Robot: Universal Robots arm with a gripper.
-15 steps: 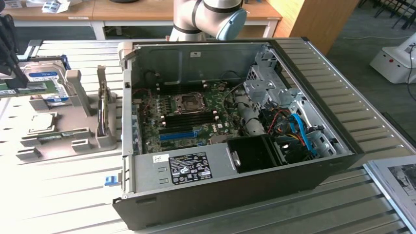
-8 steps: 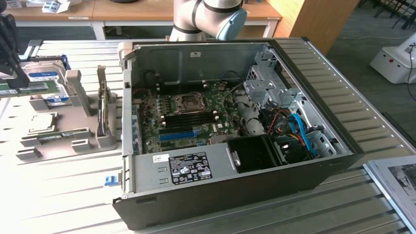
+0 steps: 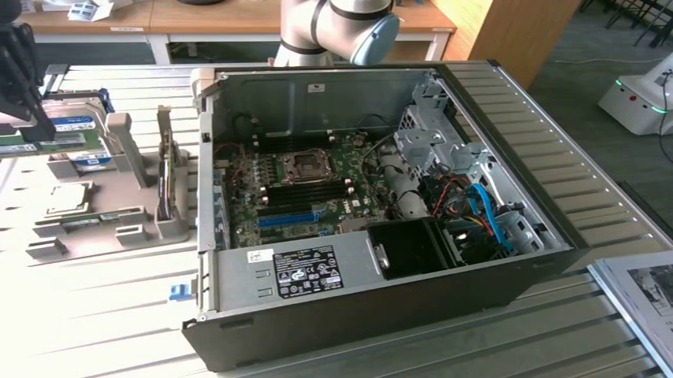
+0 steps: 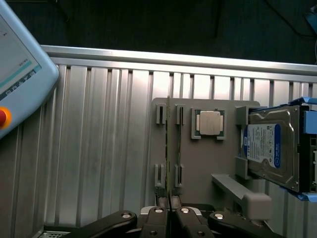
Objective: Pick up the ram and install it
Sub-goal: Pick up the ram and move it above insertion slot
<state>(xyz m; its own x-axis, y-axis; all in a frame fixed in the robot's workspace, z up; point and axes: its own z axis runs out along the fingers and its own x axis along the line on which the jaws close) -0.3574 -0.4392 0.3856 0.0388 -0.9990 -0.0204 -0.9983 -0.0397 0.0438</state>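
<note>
In the wrist view the ram (image 4: 168,148) appears edge-on as a thin green line running out from between my fingertips. My gripper (image 4: 169,212) is shut on it above the grey parts holder (image 4: 198,163). From the exterior view, the dark gripper (image 3: 35,126) hangs at the far left over the holder (image 3: 105,216), with the green ram (image 3: 30,146) sticking out below it, clear of the slots. The open computer case (image 3: 547,244) lies to the exterior view's right, its motherboard (image 3: 263,213) and dark memory slots (image 3: 305,191) exposed.
On the holder sit a square silver processor chip (image 4: 209,122) and a blue-labelled hard drive (image 4: 271,148). Another thin board (image 3: 165,165) stands on edge in a holder slot. A teach pendant (image 4: 20,74) lies on the ribbed metal table (image 4: 99,148). The arm's base (image 3: 315,31) rises behind the case.
</note>
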